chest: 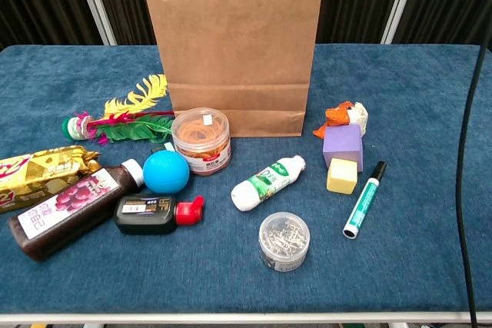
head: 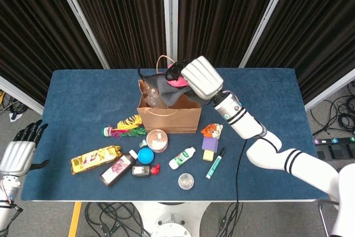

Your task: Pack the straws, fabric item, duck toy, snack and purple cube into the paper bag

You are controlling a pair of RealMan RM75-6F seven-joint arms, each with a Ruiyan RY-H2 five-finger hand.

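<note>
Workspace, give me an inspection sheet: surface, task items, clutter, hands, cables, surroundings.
Surface: blue table.
Task items: paper bag upright; fabric item at its mouth under the right hand; duck toy and purple cube right of bag; snack front left; straws not identified.
Clutter: green marker, blue ball, paperclip tub, bottles.
Hands: right hand over bag, grip hidden; left hand off the table's left edge, holding nothing.
Cables: on floor, right.
Surroundings: dark curtains.

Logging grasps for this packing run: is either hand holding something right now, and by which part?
The right hand holds the dark fabric item by its upper edge over the brown paper bag. The left hand holds nothing.
</note>
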